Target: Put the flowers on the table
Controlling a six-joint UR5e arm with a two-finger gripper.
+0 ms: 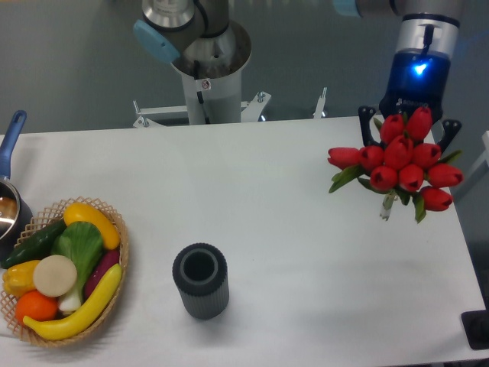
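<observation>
The flowers [401,160], a bunch of red tulips with green leaves, hang in the air over the far right part of the white table [290,199], blooms facing the camera. A faint shadow lies on the tabletop below them. My gripper [409,138] comes down from the upper right behind the bunch, with a blue-lit wrist. Its black fingers [368,128] show on either side of the blooms and hold the stems, whose ends show below the blooms.
A dark grey ribbed vase [200,280] stands upright at front centre. A wicker basket [120,233] of fake vegetables and fruit sits at the front left. A pot with a blue handle [11,141] is at the left edge. The robot base [206,84] stands behind the table.
</observation>
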